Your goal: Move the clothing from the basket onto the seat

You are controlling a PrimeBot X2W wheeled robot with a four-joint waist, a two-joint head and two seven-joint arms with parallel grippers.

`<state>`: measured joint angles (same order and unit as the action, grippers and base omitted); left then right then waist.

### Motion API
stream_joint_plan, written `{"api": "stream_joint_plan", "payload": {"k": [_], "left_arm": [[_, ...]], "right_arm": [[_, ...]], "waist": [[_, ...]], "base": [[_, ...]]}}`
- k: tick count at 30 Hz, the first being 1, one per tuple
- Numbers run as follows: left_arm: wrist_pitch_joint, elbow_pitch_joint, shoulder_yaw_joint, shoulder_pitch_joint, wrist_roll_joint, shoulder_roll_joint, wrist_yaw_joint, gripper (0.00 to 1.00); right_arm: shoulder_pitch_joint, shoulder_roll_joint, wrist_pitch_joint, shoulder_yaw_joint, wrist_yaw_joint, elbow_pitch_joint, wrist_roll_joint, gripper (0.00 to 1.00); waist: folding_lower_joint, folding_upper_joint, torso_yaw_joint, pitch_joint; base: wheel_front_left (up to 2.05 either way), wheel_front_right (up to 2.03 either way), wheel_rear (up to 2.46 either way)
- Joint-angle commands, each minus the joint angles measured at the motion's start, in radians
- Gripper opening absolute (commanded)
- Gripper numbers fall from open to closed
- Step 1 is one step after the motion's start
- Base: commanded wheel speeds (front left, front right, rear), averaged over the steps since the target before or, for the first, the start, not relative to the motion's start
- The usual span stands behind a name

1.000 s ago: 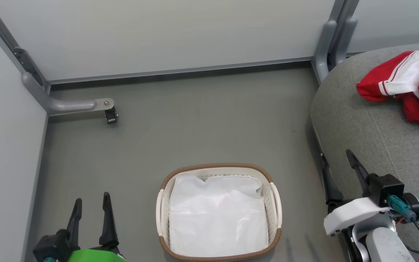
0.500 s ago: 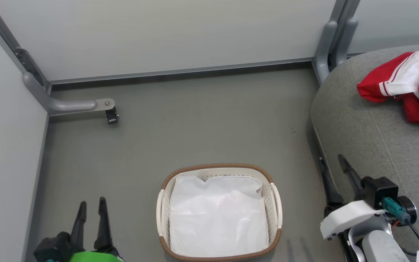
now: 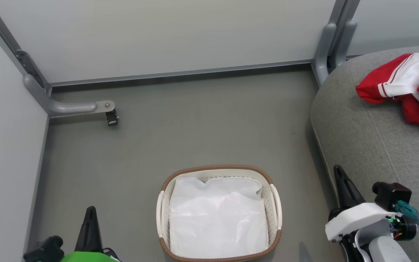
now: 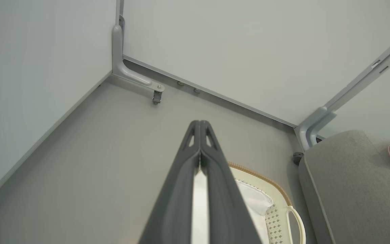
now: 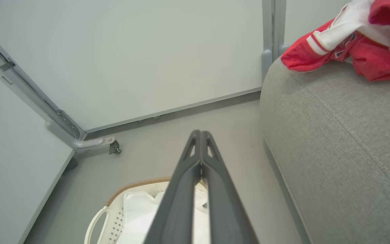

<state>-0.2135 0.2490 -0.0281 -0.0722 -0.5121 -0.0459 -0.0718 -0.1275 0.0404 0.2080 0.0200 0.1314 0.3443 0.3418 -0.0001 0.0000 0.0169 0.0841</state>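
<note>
Currently, the largest surfaces are the grey floor (image 3: 195, 127) and the pale wall panels (image 3: 158, 32) closing it off at the back and on the left.

- Seat (image 3: 369, 138): grey woven cushion on the right, rounded corner toward the floor, seam line running across its top. A grey upright post (image 3: 326, 47) stands just behind that corner.
- Basket (image 3: 216, 169): on the floor at centre bottom, near the seat's edge but apart from it, and between the two arms. A flat white cloth (image 3: 216, 218) covers its inside; what lies under the cloth cannot be told.
- Clothing (image 3: 406, 82): red with white-striped trim, bunched on top of the seat at its far right, well apart from the basket and partly cut by the frame edge.
- Frame foot (image 3: 75, 107): grey bracket reaching out from the left corner, with a small black caster (image 3: 111, 118) at its end.
- Left gripper (image 3: 91, 214): low at the basket's left, over bare floor, fingers pressed together tip to tip, pinching nothing.
- Right gripper (image 3: 338, 174): beside the seat's front edge, fingers likewise pressed together and empty.
</note>
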Motion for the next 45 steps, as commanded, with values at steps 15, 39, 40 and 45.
{"api": "stream_joint_plan", "payload": {"k": [15, 39, 40, 45], "left_arm": [[0.065, -0.013, 0.031, 0.060, -0.248, -0.009, -0.017, 0.00], [0.149, -0.011, 0.064, 0.103, -0.535, -0.013, -0.032, 0.00], [0.152, -0.011, 0.065, 0.104, -0.544, -0.013, -0.032, 0.00], [0.168, -0.011, 0.072, 0.112, -0.596, -0.013, -0.035, 0.00]], "right_arm": [[0.000, 0.005, -0.069, -0.032, 0.000, -0.038, 0.281, 0.00], [0.007, 0.007, -0.154, -0.066, -0.001, -0.060, 0.609, 0.00], [0.007, 0.007, -0.156, -0.068, -0.001, -0.061, 0.619, 0.00], [0.007, 0.008, -0.172, -0.074, -0.001, -0.065, 0.679, 0.00]], "waist": [[0.0001, 0.0000, -0.002, -0.011], [0.0001, 0.0000, -0.006, -0.028], [0.0001, 0.0000, -0.006, -0.028], [0.0001, 0.0000, -0.007, -0.032]], "base": [[0.00, 0.00, 0.00], [0.00, 0.00, 0.00], [0.00, 0.00, 0.00], [0.00, 0.00, 0.00]]}}
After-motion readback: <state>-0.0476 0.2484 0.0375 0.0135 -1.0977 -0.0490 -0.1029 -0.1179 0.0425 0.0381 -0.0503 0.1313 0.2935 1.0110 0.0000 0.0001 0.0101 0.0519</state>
